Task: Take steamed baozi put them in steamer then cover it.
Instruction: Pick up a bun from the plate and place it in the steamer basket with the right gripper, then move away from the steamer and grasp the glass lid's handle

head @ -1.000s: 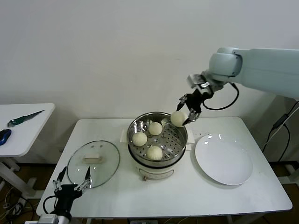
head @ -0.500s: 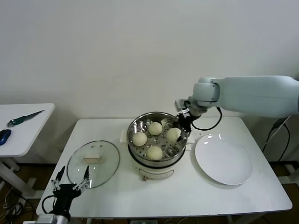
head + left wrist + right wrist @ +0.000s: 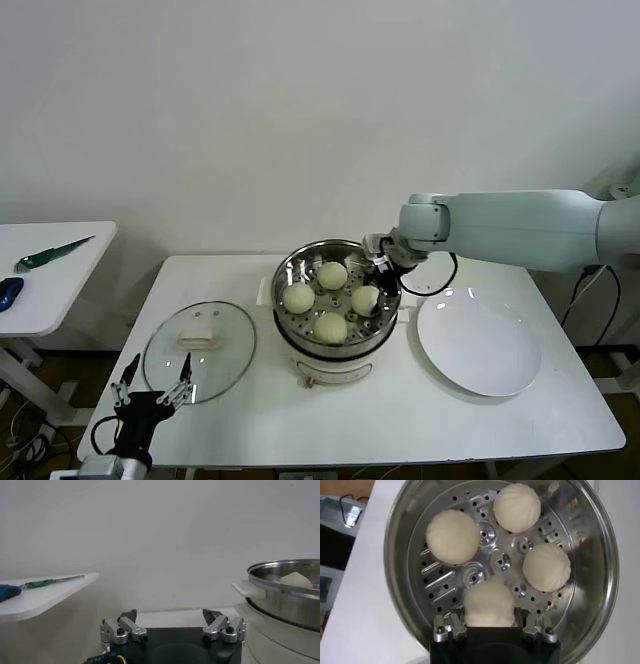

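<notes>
The left gripper (image 3: 174,626) occupies the lower centre of the frame, its 2 fingers spread wide apart with nothing between them. The steamer (image 3: 280,592) fills the lower right: a shiny steel pot seated on a cream-white base, with a side handle (image 3: 244,588) projecting toward frame centre. 1 steamed baozi (image 3: 295,579) shows its domed top above the rim. At the left edge, a white side table (image 3: 45,593) carries a green-handled tool (image 3: 47,582) and a blue object (image 3: 7,591). A plain pale wall (image 3: 160,530) fills the upper frame.
</notes>
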Robot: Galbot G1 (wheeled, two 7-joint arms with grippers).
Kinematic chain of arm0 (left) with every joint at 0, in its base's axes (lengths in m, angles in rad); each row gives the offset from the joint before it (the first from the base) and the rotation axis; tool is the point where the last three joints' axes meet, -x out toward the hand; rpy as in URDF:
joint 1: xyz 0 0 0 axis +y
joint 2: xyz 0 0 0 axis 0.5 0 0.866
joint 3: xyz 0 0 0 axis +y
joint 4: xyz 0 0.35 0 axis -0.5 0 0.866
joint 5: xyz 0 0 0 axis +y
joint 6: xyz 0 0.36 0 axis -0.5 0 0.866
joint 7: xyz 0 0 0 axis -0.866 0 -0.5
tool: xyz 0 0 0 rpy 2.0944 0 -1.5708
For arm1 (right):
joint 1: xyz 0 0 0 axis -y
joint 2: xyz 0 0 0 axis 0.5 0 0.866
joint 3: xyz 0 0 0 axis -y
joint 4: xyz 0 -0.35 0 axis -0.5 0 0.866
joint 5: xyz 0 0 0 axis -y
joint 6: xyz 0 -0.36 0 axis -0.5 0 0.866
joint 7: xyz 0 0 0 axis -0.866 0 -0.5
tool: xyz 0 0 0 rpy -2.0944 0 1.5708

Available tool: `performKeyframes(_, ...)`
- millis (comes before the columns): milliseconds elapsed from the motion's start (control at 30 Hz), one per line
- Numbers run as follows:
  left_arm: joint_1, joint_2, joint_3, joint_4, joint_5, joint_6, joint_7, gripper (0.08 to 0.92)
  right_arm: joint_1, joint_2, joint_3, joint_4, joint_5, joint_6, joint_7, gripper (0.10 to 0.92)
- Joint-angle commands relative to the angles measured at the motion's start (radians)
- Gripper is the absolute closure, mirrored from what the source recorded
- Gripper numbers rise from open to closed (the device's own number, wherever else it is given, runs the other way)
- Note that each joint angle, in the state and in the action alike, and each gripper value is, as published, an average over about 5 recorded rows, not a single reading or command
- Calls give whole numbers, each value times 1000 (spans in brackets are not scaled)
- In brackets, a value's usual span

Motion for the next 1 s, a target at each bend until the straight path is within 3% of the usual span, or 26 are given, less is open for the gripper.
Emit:
performKeyframes(33,2,1,0,1,0,0,0,177,-36,15,21,-29,-16,-9,20,361)
performKeyframes(300,-3,2,2,2,0,1,0,177,-32,21,20,-45,-31,9,-3,350)
performKeyframes(433,-3,3,2,3,0,1,0,177,-19,17,23,-44,-31,30,-17,277)
performKeyframes(567,-2,4,2,4,0,-2,0,177,33,8,21,-48,21,64,-62,211)
performKeyframes(767,-6,6,1,2,0,3,-8,177,102,-70,135,-50,157,69,-86,203)
performKeyframes(867,-8,7,5,-7,1,18,-21,177,98,-147,247,-31,233,25,-16,202)
performKeyframes(1000,-10,15,3,-20,-7,50,-27,177,-29,-270,493,14,311,-43,257,203)
